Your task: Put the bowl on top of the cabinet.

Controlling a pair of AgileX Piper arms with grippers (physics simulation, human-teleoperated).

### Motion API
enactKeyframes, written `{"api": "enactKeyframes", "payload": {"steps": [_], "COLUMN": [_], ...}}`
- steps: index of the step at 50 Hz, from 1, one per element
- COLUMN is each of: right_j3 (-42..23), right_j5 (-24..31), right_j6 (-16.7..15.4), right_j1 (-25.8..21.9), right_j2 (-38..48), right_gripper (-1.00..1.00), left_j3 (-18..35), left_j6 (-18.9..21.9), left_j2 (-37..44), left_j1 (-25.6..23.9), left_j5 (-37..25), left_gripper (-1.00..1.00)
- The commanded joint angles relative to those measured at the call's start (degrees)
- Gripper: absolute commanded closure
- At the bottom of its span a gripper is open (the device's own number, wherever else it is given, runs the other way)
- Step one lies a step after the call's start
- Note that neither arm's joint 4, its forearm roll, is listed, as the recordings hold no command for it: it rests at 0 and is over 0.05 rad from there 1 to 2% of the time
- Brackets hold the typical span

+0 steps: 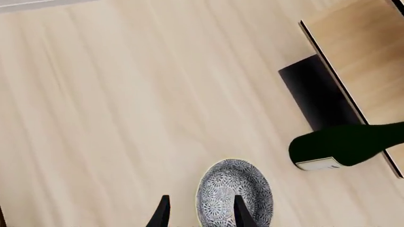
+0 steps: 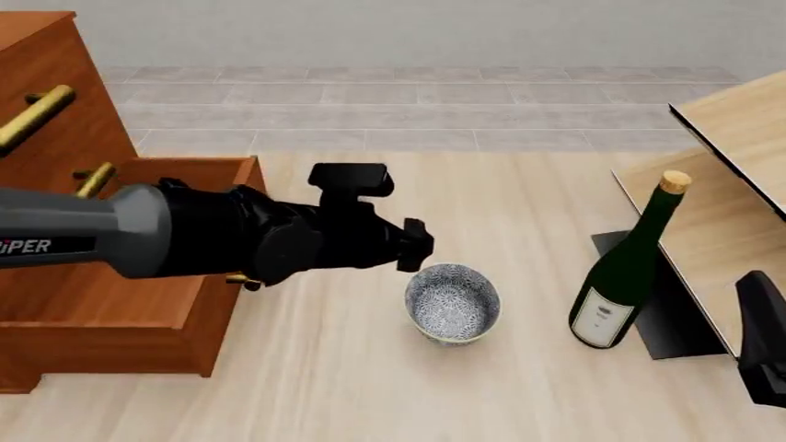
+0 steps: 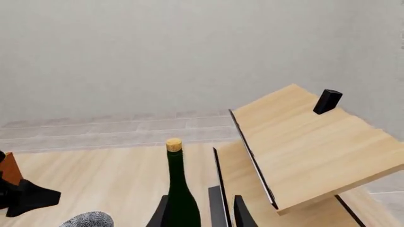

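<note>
Progress: we have not lifted the bowl (image 2: 452, 302); it sits on the counter (image 2: 344, 387), well away from the cabinet (image 2: 110, 313).
Left hand (image 1: 199, 213): released, fingers still short of the bowl's near rim.
Remaining: we judge grasp, lift, placing on top.
Right hand (image 3: 199, 213): released, idle.
Obstacles: wine bottle (image 2: 624, 267) and pale rack (image 2: 737, 138) nearby.
</note>
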State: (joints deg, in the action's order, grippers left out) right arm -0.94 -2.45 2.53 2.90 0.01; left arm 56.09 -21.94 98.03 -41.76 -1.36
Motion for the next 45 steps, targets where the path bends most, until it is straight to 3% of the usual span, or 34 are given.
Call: {"api": "enactKeyframes", "payload": {"steps": [1,45], "right_j3": [-0.03,-0.16], "right_j5": [-0.13,-0.41], "right_j6": [0.07,0.49], "right_j1": [0.09,0.22], "right_j2": [0.00,0.00], "right_gripper": [-1.00,-1.00], "left_j3": [-0.91,-1.14], "left_j6": [-1.35,-2.51], "left_j2": [2.03,8.03], "left_j1": [-0.79,-2.15], "left_j5": [1.32,5.81], "left_gripper": [-1.00,-1.00]}}
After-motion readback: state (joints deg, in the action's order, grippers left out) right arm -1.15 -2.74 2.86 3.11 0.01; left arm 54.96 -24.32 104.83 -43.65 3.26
